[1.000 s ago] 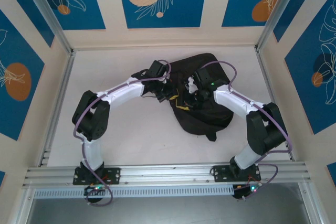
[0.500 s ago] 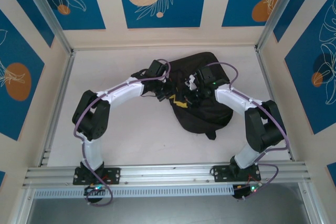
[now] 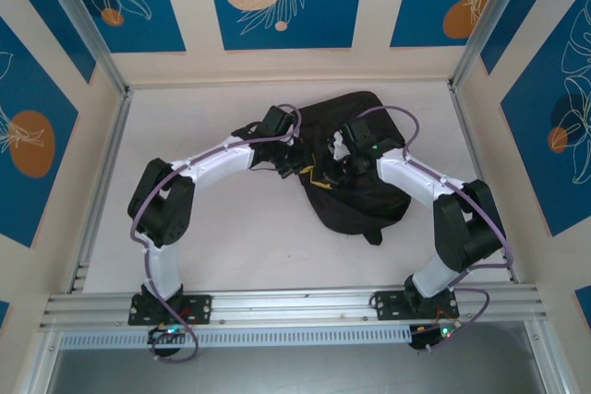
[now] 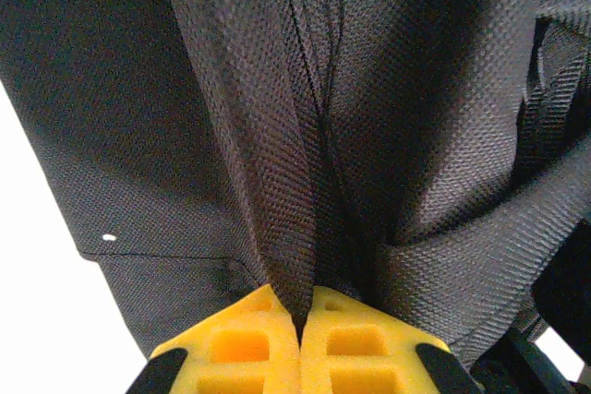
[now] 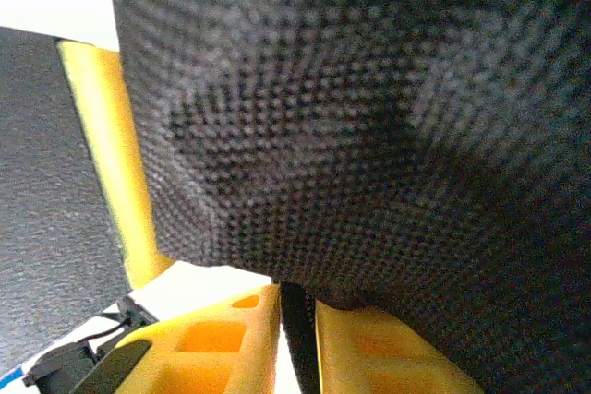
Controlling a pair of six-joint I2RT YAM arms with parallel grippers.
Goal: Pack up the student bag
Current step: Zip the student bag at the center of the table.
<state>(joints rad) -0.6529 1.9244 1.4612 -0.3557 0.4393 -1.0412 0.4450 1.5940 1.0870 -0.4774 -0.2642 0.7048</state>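
- The left hand [image 4: 300, 318] is pressed together, its two yellow fingers [image 4: 242, 343] meeting flat against each other with a fold of black cloth pinched in the seam between them.
- That fold belongs to the backpack [image 4: 231, 117]. From the left wrist, the woven cloth rises away from the fingers in long creases, with a stitched seam running up the middle and a webbing strap [image 4: 554, 89] at the right edge.
- The right hand [image 5: 297, 302] is nearly closed. Its yellow fingers [image 5: 222, 339] stand close side by side, with a thin dark strip of the backpack's cloth loose in the narrow gap, not yet gripped.
- Just above the right hand's fingers, a bulge of the same black cloth hangs very close to the camera and is blurred.
- To the left in the right wrist view, a yellow band [image 5: 102, 154] runs along a flat dark grey surface; I cannot tell what it is.
- From above, both hands meet on the left half of the backpack, the left arm [image 3: 217, 161] reaching in from the left and the right arm [image 3: 416, 177] from the right.
- The backpack lies flat on the white table [image 3: 231, 246], past the middle and a little to the right, near the back wall.
- Purple cables [image 3: 392, 117] loop over both arms.
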